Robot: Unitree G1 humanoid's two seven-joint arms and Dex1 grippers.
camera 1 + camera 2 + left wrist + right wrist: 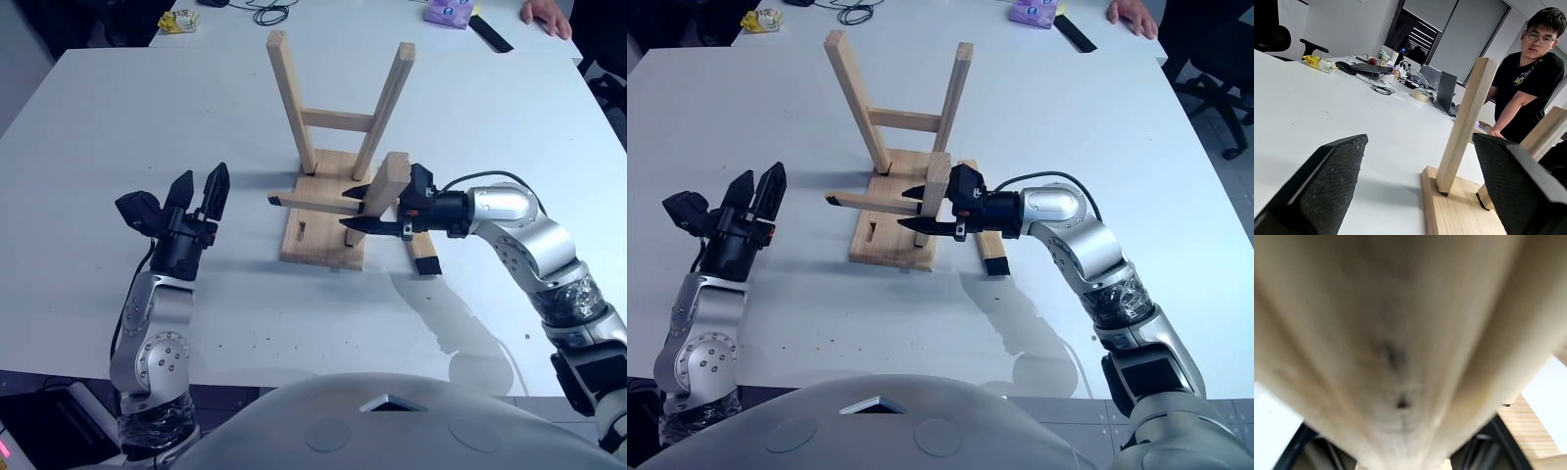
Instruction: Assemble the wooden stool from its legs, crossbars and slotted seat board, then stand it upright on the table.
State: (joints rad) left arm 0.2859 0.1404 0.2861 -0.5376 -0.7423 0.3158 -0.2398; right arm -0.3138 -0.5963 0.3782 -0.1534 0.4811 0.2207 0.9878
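Crossbar (313,205) lies horiz, tip leftward; R pincer (353,208) grasping leg (394,176); L pincer (199,189) released.

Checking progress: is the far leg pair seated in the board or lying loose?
Seated. Both legs, joined by a crossbar, stand upright at the far end of the board, bases in it.

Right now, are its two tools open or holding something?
Left tool: open, empty.
Right tool: closed on a wooden leg.

Silver arms (505,208), black cables (480,177), black left tool (203,178), right tool (353,209)
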